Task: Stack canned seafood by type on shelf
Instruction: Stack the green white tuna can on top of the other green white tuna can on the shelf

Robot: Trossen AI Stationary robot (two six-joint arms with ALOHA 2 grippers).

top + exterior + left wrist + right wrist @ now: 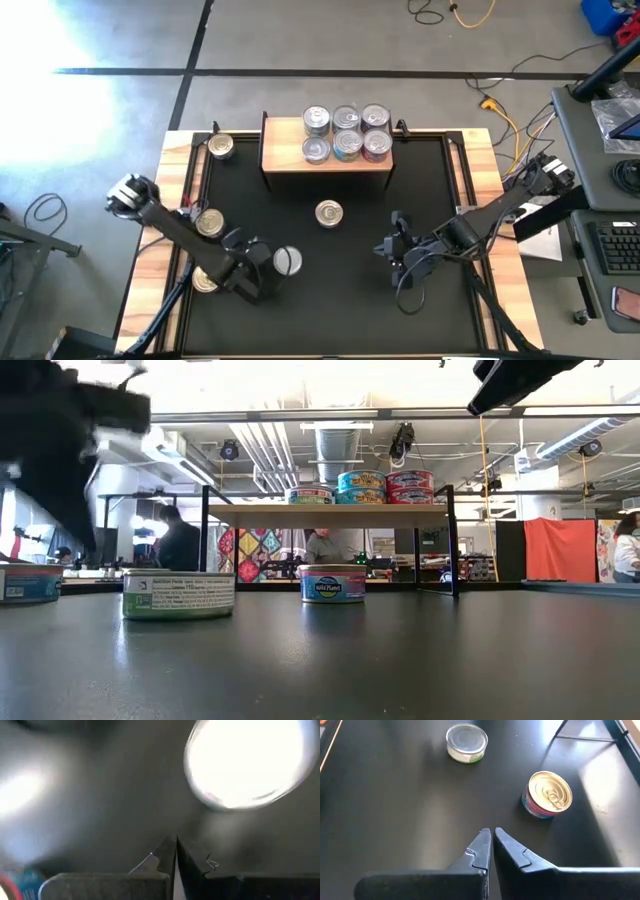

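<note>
The light-wood shelf [325,160] stands at the table's far middle with several tins [346,133] on top, some stacked two high [410,487]. Loose tins rest on their bases on the black table: a gold-lidded one [328,213] in the middle, a silver-lidded, green-labelled one [288,261], and gold-lidded ones at the left [210,222] and far left [221,148]. My left gripper [176,839] is shut just left of the silver-lidded tin [245,765], apart from it. My right gripper [490,836] hangs shut over the table's right half, with the gold-lidded tin [547,794] ahead of it.
Another tin [203,280] lies partly under my left arm near the table's left wooden edge [160,250]. The black mat toward the near edge [330,310] is bare. People and furniture show in the room beyond the table.
</note>
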